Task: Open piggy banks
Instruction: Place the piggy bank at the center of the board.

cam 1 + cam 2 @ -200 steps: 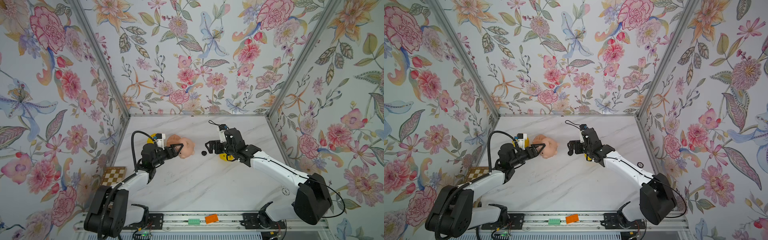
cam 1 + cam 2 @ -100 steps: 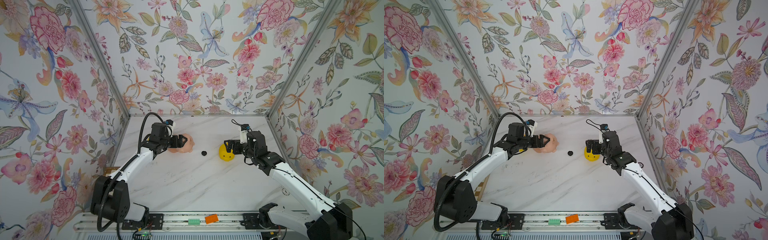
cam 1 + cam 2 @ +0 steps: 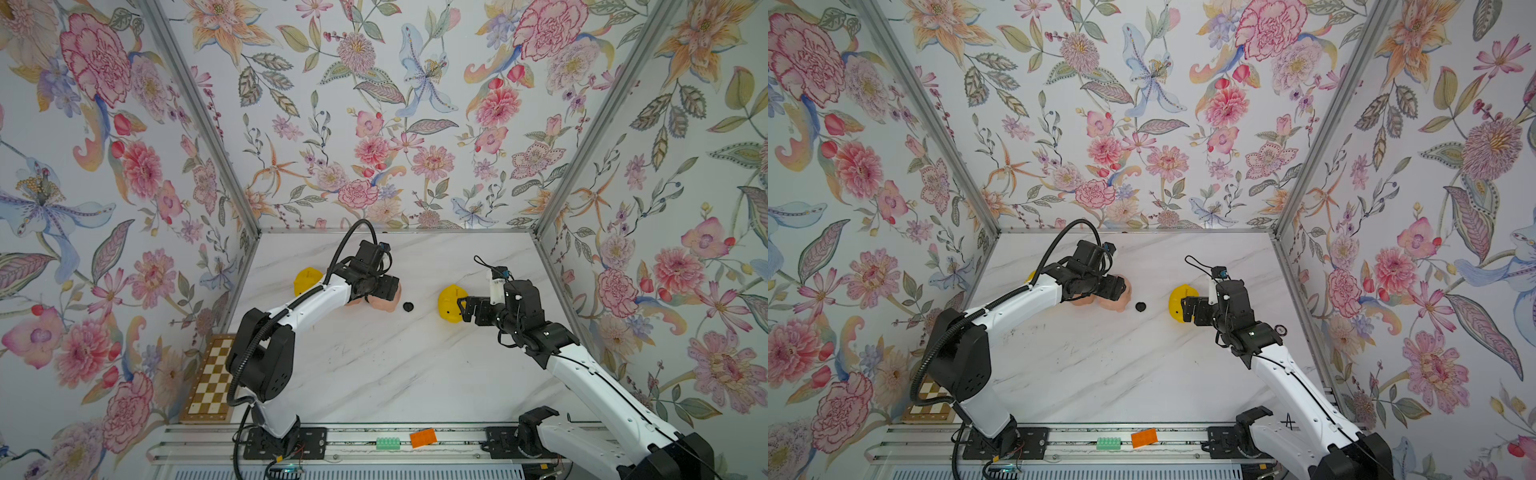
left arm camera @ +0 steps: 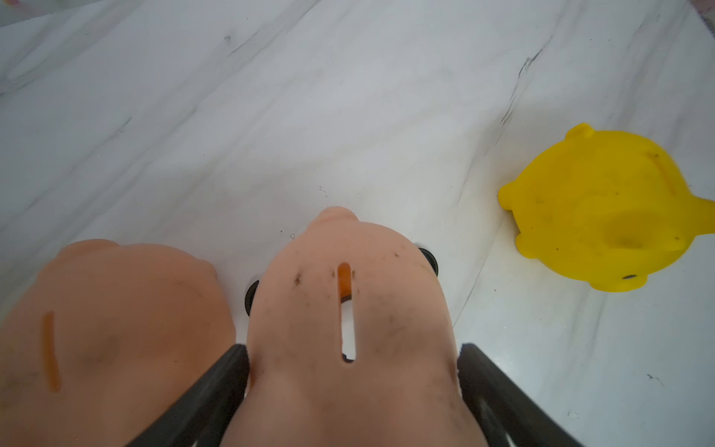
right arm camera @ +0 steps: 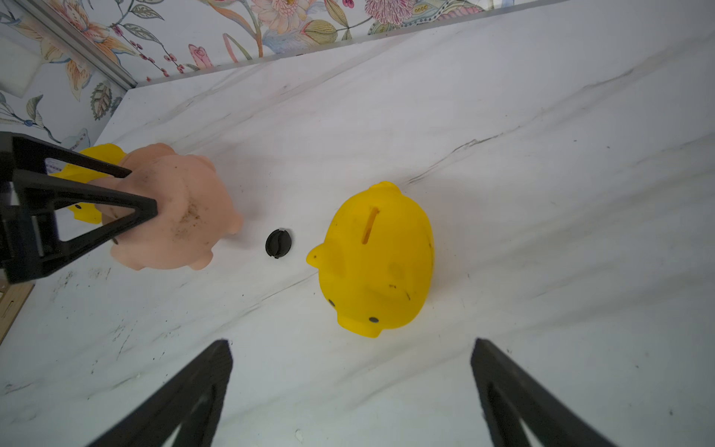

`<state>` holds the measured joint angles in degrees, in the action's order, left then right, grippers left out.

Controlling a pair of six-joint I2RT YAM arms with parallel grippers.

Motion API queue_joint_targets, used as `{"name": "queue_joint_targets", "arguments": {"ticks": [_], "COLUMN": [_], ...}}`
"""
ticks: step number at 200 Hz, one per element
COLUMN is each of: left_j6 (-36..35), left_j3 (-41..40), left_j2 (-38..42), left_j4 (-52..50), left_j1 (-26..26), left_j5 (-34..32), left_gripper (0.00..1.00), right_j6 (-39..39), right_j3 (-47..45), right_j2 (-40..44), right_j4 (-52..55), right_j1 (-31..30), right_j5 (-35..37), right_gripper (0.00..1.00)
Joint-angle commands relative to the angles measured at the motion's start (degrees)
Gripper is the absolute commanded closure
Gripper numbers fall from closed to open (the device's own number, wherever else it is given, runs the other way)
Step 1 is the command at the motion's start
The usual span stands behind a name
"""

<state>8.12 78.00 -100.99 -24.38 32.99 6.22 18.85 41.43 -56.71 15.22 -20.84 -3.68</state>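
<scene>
Tabletop (image 5: 541, 154): two yellow pigs (image 3: 307, 279) (image 3: 446, 305), two pink pigs (image 4: 108, 329) (image 4: 301, 329); left pincer (image 4: 350, 354) grasps one, right (image 5: 352, 344) released.

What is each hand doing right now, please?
Left hand: closed on a pink piggy bank.
Right hand: open, holding nothing.

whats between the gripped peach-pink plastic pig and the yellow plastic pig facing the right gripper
One small black round plug, apart from both; the right wrist view shows it.
</scene>
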Motion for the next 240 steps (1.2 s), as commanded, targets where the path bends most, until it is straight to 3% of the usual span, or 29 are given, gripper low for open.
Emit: {"name": "queue_joint_targets", "arguments": {"ticks": [1,60,167,180,203,240], "left_j6": [-0.4,2.2,5.0,5.3,5.4,5.5], "left_j3": [0.9,-4.1,-0.4,-0.2,0.1,0.5], "left_j2": [-1.3,-2.2,-9.0,-9.0,-8.8,-7.4], "left_j4": [5.0,17.4,17.2,16.9,16.1,15.3], "left_j1": [1.2,2.5,4.1,4.2,4.6,5.0], "left_j5": [-6.3,-11.4,-11.1,-11.1,-11.7,-12.6], "left_gripper": [0.50,0.48,0.42,0.38,0.20,0.02], "right_j6": [1.4,2.1,1.1,1.2,1.3,1.5], "right_j3": [-2.0,-2.9,1.0,2.0,3.5,6.7], "right_j2": [1.1,-1.4,-8.8,-10.3,-13.0,-18.4], "right_j4": [-1.5,-1.9,-3.5,-3.8,-4.9,-5.1], "right_j1": [0.7,2.3,7.8,7.9,8.0,8.4], "right_j5": [-2.2,-3.8,-6.9,-6.8,-6.3,-5.7], "right_gripper": [0.01,0.01,0.01,0.01,0.01,0.01]}}
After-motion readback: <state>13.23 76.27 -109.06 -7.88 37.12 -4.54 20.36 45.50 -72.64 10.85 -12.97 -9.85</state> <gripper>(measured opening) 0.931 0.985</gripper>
